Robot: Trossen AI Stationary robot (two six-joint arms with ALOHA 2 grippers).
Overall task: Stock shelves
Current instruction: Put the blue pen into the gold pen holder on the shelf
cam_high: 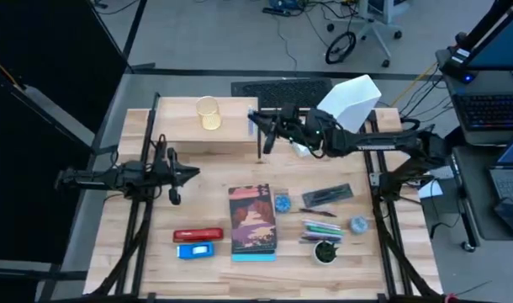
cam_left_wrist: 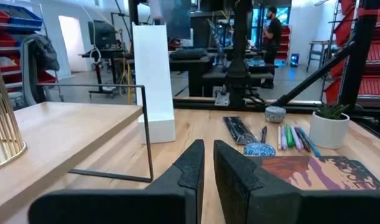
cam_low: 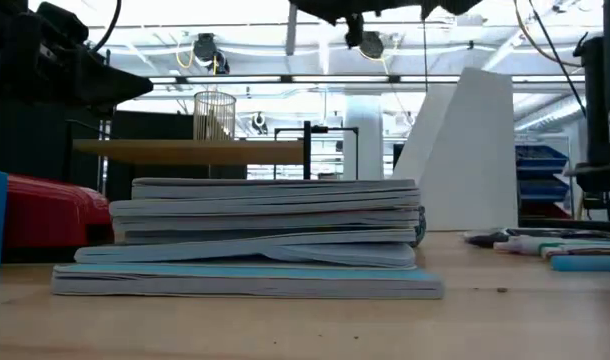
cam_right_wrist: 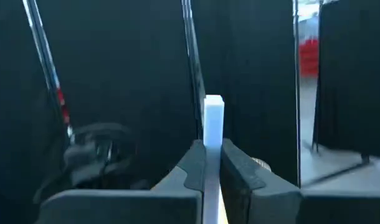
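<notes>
Stacked flat at the front of the light-wood table, a pile of thin books with a red-and-dark patterned cover on top fills the low view. Left of the pile lie a red stapler-shaped object and a small blue block. Right of it sit a round blue speckled item, a dark flat pouch, a row of coloured pens and a small green plant in a white pot.

At the back of the table stands the low light-wood plank shelf on thin black metal legs, with a gold wire cup on top. Just to its right stands the large white box-shaped file holder.

Reaching across above the shelf's right end, the right gripper has its fingers clamped on a slim white stick-like object, seen upright between them in the right wrist view.

Over the table's left side, the left gripper waits, its fingers nearly touching with nothing between them.
</notes>
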